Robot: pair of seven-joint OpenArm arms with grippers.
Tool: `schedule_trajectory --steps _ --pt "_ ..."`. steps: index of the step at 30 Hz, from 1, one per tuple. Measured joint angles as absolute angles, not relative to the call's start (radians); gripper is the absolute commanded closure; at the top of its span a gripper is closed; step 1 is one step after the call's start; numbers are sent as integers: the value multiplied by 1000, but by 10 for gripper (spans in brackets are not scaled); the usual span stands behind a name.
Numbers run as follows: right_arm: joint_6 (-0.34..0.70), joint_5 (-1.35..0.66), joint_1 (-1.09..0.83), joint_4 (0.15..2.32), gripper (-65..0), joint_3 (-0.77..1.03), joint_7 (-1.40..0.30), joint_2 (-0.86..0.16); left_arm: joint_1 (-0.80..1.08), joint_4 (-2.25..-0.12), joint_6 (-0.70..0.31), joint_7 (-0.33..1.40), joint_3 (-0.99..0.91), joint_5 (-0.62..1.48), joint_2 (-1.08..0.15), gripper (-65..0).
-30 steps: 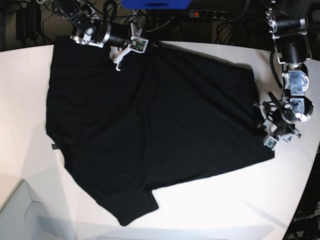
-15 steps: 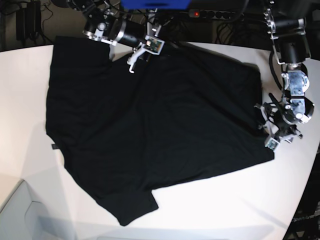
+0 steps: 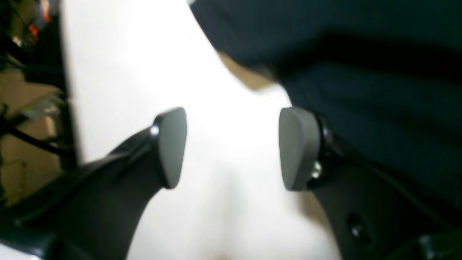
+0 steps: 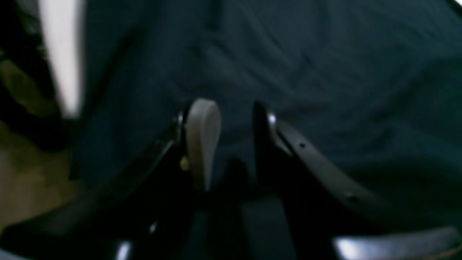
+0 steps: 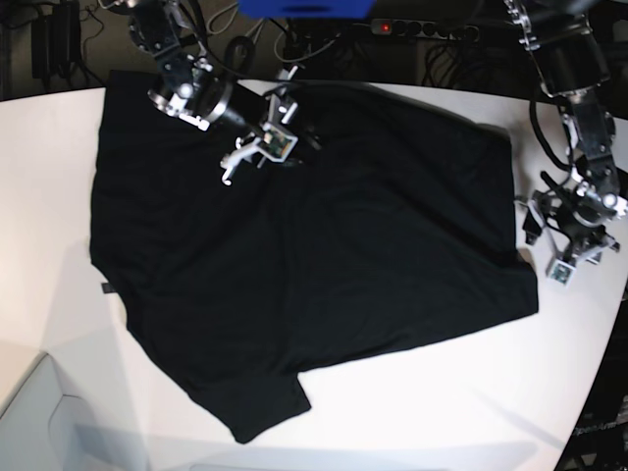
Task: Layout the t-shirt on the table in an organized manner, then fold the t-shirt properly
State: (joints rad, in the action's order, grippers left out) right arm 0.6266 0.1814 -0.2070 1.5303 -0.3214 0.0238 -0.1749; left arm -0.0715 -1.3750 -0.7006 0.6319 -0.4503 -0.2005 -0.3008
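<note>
The black t-shirt lies spread out on the white table, one sleeve pointing to the near edge and a small hem tag at its left side. My right gripper hovers over the shirt's far part; in the right wrist view it stands slightly open above the dark cloth, nothing between its fingers. My left gripper sits just off the shirt's right edge. In the left wrist view it is open over bare table, with shirt cloth beside its right finger.
A power strip, cables and a blue object lie behind the table's far edge. A pale grey box is at the near left corner. The table's curved edge runs close behind my left arm.
My right gripper has opened and swung from the far collar edge down over the shirt. My left gripper has drawn back to the right, off the shirt's edge.
</note>
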Motion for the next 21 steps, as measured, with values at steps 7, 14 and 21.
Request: schedule_trajectory --steps 7,14,21 --pt "627 176 -120 1436 -203 -231 38 -150 -64 -1250 -702 582 -413 -163 -312 -389" --pt "627 176 -99 1425 -203 -232 32 -147 -199 -1035 -701 337 -414 -326 -309 -389" --pt "627 176 -100 1425 -203 -232 36 -147 -429 -738 -710 279 -410 -412 -346 -389"
